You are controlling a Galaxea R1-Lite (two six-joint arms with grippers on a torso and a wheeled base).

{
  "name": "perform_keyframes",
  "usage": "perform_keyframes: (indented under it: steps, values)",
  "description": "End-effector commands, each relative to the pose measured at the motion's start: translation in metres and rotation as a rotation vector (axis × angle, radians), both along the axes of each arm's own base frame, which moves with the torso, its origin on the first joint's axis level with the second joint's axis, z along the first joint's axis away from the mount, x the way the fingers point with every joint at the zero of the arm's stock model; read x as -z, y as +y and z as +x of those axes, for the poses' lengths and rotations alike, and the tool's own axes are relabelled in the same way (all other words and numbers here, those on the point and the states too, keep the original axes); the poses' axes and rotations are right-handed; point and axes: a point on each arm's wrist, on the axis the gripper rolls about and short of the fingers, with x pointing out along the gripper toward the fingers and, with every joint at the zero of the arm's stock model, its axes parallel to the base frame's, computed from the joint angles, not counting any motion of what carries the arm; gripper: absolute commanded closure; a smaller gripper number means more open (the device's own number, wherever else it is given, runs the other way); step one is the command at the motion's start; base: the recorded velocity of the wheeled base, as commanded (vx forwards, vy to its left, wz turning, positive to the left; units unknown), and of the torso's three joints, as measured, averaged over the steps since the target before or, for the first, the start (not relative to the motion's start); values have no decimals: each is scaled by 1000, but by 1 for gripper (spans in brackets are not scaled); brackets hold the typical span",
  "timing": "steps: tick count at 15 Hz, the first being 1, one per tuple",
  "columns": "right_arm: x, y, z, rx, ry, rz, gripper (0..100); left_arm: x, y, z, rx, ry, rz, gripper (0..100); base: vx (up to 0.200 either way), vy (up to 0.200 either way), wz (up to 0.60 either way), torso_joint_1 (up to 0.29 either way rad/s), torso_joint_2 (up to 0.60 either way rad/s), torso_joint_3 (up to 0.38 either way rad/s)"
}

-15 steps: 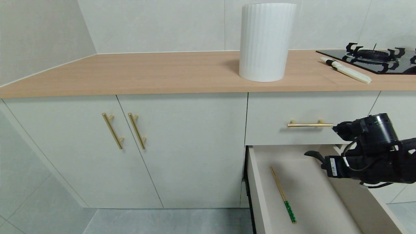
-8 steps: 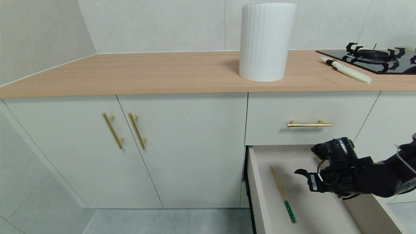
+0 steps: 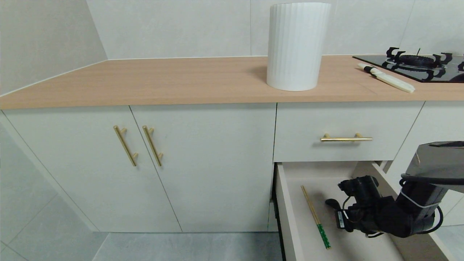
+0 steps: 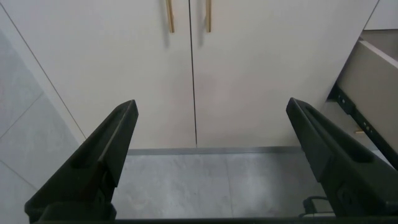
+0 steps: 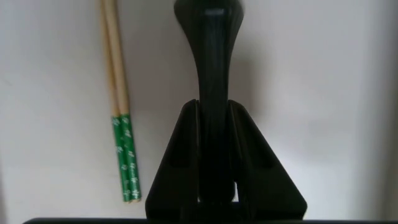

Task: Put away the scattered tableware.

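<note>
While right pincer [image 5: 212, 112] clamps black utensil [image 5: 210, 37] beside chopsticks [image 5: 118, 99], left pincer [image 4: 211, 109] spread apart.

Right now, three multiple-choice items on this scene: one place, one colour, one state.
1. Where do the chopsticks lie? A on the counter; B in the open drawer; C on the floor.
2. What colour are their patterned ends? A red; B green; C blue.
3. How is the left gripper? A open; B shut on chopsticks; C shut on a handle.
Answers: B, they rest on the drawer's bottom; B, the ends are green; A, its fingers stand wide apart, nothing between.
</note>
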Motion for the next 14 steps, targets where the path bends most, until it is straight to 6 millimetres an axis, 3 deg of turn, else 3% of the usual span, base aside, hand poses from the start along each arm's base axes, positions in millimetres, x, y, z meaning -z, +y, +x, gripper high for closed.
perform_keyframes:
  steps: [1,11,12,14]
  values:
    - [13,0,-1,1,37,-9,100,0,0,0,0,1,0,0,0,0,0,0,0,0]
    - [13,0,0,1,36,-9,100,0,0,0,0,1,0,0,0,0,0,0,0,0]
    - [13,0,0,1,36,-9,0,0,0,0,0,1,0,0,0,0,0,0,0,0]
    - [13,0,0,1,36,-9,0,0,0,0,-2,1,0,0,0,0,0,0,0,0]
